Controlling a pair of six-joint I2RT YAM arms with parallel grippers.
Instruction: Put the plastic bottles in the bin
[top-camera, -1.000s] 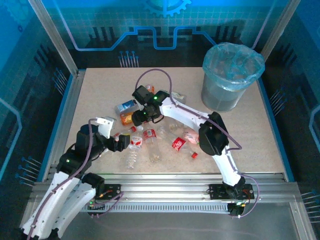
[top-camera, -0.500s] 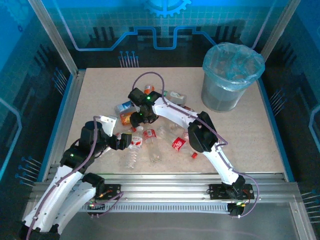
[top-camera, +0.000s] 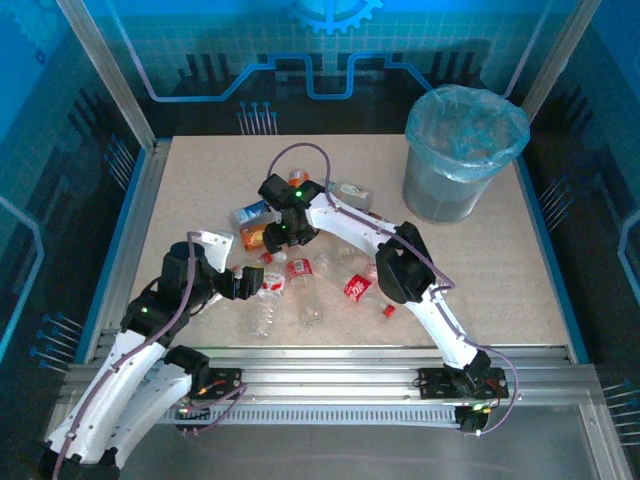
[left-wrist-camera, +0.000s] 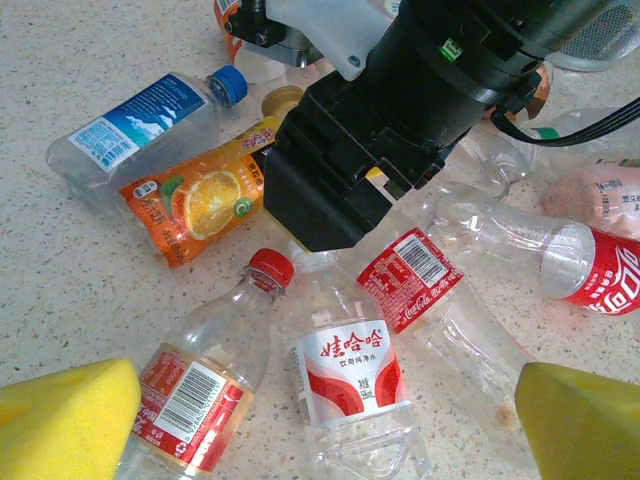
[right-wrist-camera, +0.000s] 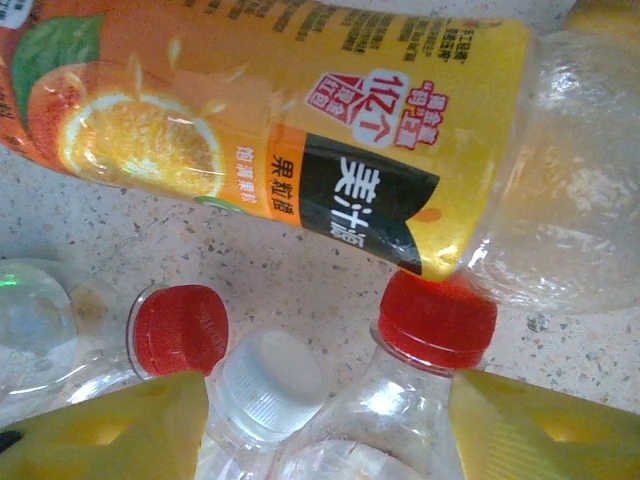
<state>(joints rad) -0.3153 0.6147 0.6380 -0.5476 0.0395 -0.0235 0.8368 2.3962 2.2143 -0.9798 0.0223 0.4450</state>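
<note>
Touching plastic bottles (top-camera: 310, 300) crowd the table's middle beneath the right arm (top-camera: 345, 226); bare tabletop (top-camera: 500, 275) lies before the bin (top-camera: 465, 150).

The orange juice bottle (right-wrist-camera: 260, 120) bears "美汁源" on a black band, with "果粒橙" and "1亿" near it, one clear bottle (left-wrist-camera: 345, 385) shows "娃哈哈" in red, and a third bottle (left-wrist-camera: 412, 278) has a red "Coca-Cola" label.

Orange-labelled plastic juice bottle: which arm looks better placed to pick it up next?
Probably right: the right pincer hangs open just beside the orange-labelled plastic juice bottle. The left pincer is open farther back, over clear red-labelled plastic bottles.
</note>
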